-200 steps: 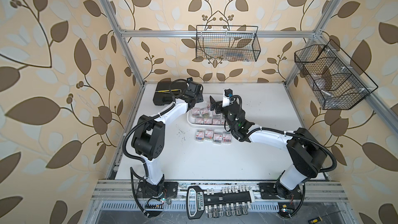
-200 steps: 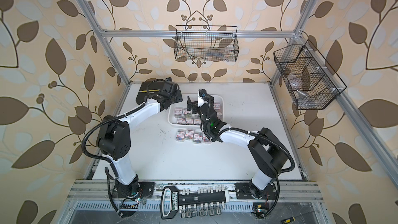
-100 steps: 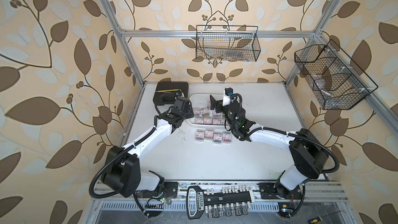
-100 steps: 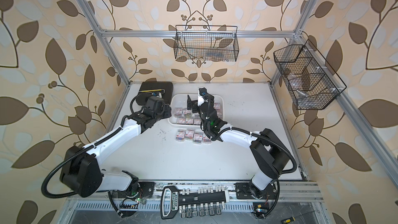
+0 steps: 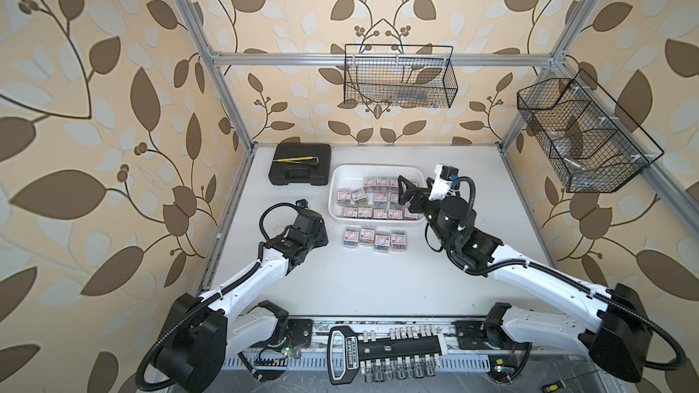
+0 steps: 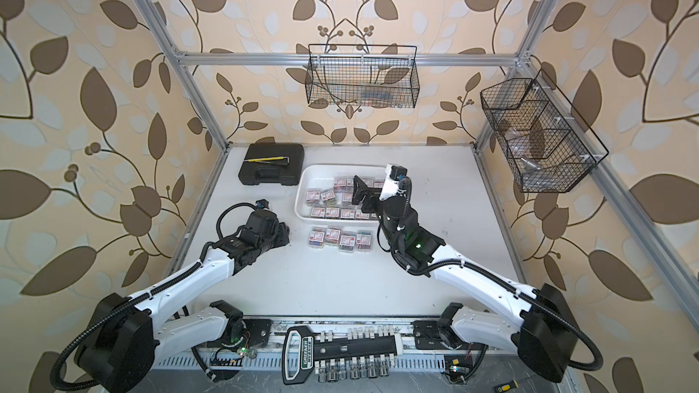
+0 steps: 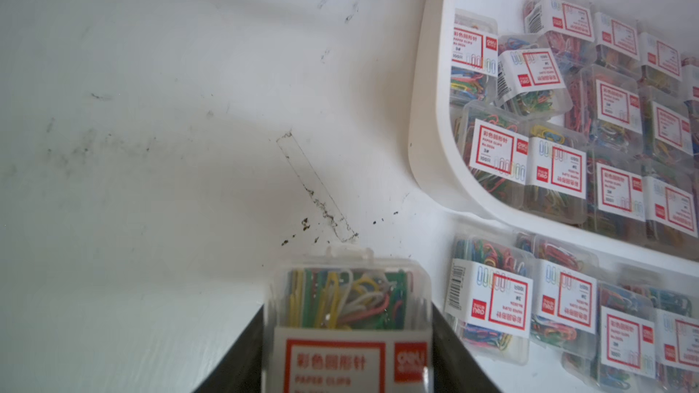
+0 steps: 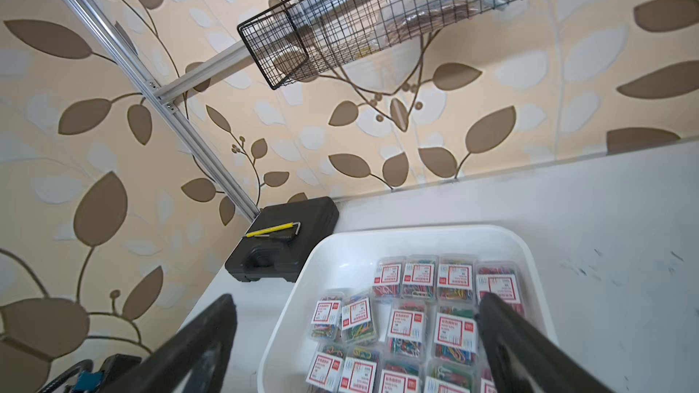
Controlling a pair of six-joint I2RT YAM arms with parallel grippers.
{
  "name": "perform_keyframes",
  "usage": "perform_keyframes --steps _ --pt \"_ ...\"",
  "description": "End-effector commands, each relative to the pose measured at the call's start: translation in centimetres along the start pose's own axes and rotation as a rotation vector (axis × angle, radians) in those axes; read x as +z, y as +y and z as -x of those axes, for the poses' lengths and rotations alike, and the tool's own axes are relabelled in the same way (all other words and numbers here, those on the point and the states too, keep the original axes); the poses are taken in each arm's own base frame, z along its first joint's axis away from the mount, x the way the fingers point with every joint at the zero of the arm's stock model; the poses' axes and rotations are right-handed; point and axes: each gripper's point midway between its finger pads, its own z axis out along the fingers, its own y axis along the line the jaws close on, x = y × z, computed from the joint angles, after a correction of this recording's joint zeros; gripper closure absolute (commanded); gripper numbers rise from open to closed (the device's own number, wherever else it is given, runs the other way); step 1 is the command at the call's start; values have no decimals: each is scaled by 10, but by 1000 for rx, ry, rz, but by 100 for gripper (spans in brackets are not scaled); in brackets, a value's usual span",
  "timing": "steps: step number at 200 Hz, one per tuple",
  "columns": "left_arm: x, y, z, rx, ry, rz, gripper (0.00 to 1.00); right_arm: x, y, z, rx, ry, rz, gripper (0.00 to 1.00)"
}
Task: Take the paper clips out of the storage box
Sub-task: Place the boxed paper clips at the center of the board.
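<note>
Four paper clips [image 5: 374, 239] boxes sit in a top view on the table [image 5: 378, 281] just near of the storage box [image 5: 346, 177], which holds the rest; the left wrist view shows the left gripper [image 7: 348, 319] clamped on a held box [image 7: 351, 289] that may knock that row when lowered; the right wrist view shows the right gripper [image 8: 357, 298] gaping above the storage box, liable to jostle tight-packed neighbours.

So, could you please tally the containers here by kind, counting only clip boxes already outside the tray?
White storage tray: 1
Clip boxes outside it: 5, 4 on the table, 1 in the left end effector
Black wire baskets: 2
Black hard case: 1
Total: 9
</note>
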Motion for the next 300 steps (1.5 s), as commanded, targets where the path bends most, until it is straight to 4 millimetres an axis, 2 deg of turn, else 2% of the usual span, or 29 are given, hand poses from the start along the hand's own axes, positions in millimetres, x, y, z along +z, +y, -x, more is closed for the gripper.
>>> perform_keyframes --steps 1,47,86,143,175,228,300 --pt "5 -16 3 -35 -45 -97 60 -14 -15 -22 88 94 -16 0" --pt "23 -17 -17 9 13 -64 62 -21 -30 -24 88 108 -61 0" --pt "19 -29 -25 76 -12 -71 58 -19 -48 -24 100 102 -110 0" --pt "25 -41 -32 137 -16 -94 56 -17 -53 -32 110 111 -123 0" --pt "28 -47 -32 153 -27 -105 56 -15 -57 -33 106 107 -143 0" --pt "37 -43 -32 173 -32 -71 52 -12 -65 -40 106 118 -173 0" --pt "37 -40 -18 180 -90 -22 47 -8 -75 -49 92 136 -214 0"
